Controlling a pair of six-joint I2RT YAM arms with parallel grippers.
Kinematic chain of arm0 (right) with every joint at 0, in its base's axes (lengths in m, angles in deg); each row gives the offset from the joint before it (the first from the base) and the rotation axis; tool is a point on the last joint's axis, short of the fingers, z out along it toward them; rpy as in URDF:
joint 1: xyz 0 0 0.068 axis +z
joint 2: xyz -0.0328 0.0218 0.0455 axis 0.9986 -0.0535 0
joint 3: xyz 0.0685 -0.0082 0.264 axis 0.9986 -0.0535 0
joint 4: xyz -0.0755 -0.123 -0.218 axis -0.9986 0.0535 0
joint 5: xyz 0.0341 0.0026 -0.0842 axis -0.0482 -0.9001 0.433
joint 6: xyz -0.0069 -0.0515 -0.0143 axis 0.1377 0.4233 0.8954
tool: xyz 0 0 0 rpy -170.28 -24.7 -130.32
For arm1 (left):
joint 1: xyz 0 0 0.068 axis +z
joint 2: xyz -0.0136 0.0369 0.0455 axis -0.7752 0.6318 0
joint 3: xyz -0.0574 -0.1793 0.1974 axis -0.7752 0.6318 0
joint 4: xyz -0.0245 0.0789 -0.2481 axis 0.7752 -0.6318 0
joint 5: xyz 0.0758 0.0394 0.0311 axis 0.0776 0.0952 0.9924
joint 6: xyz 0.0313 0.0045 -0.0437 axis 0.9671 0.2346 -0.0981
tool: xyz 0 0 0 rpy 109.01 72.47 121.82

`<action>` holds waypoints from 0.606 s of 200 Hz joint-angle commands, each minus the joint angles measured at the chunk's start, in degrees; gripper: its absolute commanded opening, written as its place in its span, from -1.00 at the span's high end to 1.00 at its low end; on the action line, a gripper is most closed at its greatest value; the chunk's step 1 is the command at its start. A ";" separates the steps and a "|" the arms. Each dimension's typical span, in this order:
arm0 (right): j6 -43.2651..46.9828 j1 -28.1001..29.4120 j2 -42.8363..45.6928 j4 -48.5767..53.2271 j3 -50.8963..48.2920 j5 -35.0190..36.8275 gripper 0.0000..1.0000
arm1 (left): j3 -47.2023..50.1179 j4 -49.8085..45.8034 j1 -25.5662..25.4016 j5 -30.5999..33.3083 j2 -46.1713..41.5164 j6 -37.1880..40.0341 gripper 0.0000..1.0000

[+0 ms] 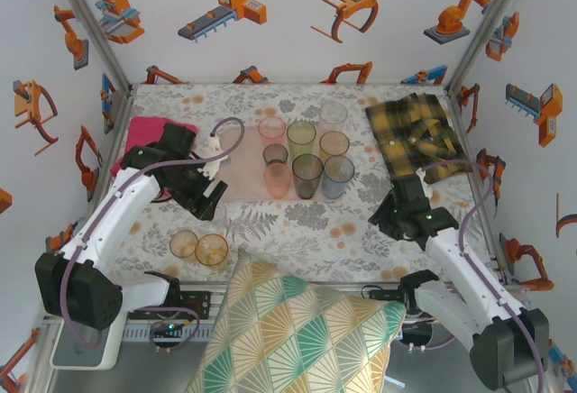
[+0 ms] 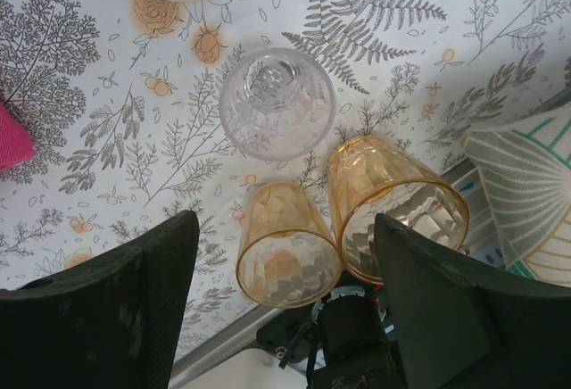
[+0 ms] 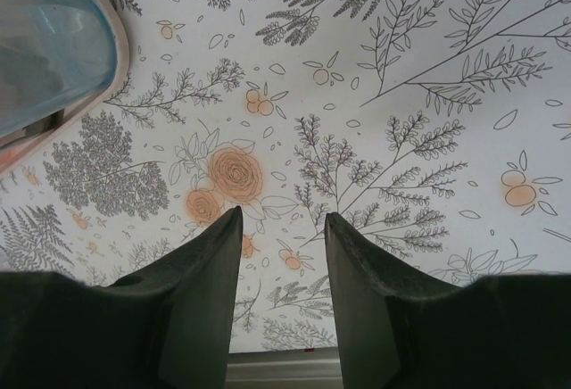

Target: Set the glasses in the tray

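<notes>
Wide open and empty, the left gripper (image 2: pixel 285 221) is poised over the clear glass (image 2: pixel 277 102) and two amber glasses (image 2: pixel 287 260) at seven o'clock of the tray (image 1: pixel 240 177), seemingly for a pick, while the right gripper (image 3: pixel 281 228) is held half-open and empty at four o'clock.

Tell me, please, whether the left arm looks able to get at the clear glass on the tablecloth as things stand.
Probably yes: the left gripper hangs open nearby and nothing covers the clear glass. Two amber glasses crowd one side, so a finger might nudge them.
</notes>
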 commanded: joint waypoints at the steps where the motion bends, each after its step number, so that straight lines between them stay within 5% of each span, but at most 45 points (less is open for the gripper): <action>1: -0.91 -0.44 0.71 -2.57 -1.83 -0.47 0.16 | 0.41 2.22 0.02 1.01 0.88 -0.45 -0.45; 49: -1.51 -0.49 2.30 -2.90 -3.58 0.07 0.17 | 1.83 0.73 0.08 2.60 -0.92 0.70 -0.36; 66: -1.60 -0.47 2.39 -2.85 -3.84 -0.03 0.16 | 2.11 -1.18 0.09 0.53 -1.66 1.92 -0.20; 121: -2.48 -0.42 4.37 -2.94 -5.76 0.51 0.16 | 3.23 -6.95 -0.83 -6.45 -4.62 6.97 -0.18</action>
